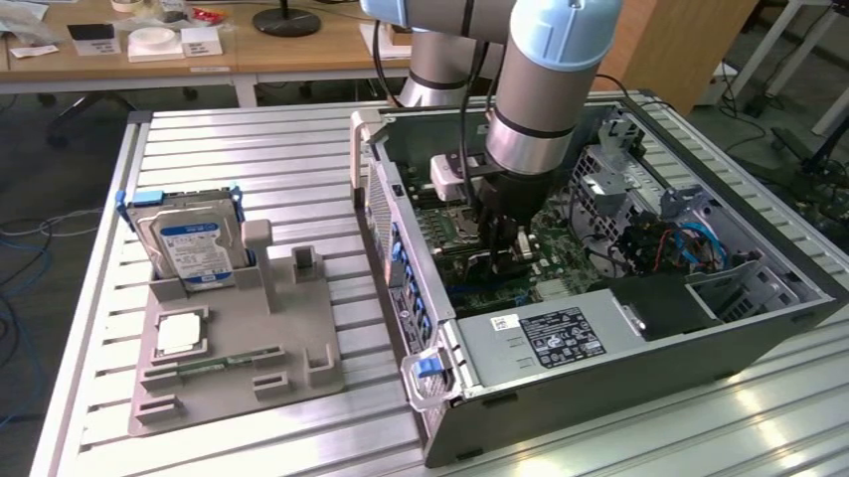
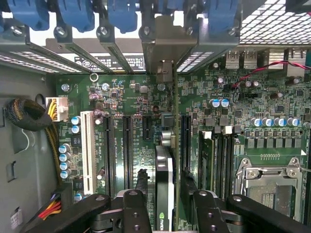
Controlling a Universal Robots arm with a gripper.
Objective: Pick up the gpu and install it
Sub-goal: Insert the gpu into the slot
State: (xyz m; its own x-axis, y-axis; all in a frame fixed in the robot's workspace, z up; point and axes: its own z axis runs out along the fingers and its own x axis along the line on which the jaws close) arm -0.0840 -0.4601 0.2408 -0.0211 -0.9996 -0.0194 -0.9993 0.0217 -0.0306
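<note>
The gpu (image 2: pixel 164 167) stands on edge in a motherboard slot inside the open computer case (image 1: pixel 743 323). Its pale metal bracket (image 2: pixel 163 46) sits against the case's rear slot openings. My gripper (image 2: pixel 164 187) straddles the card from above, and its two black fingers (image 2: pixel 141 180) stand a little off either face of the card, so the jaws are open and hold nothing. In the exterior view my gripper (image 1: pixel 508 260) reaches down into the middle of the case over the green motherboard (image 1: pixel 564 263).
A grey fixture (image 1: pixel 285 298) on the exterior view's left carries a silver hard drive (image 1: pixel 190 248), a square chip (image 1: pixel 178 335) and a narrow memory stick (image 1: pixel 223 364). Inside the case are a power supply (image 1: pixel 558 338), blue cables (image 1: pixel 690 243) and a drive cage.
</note>
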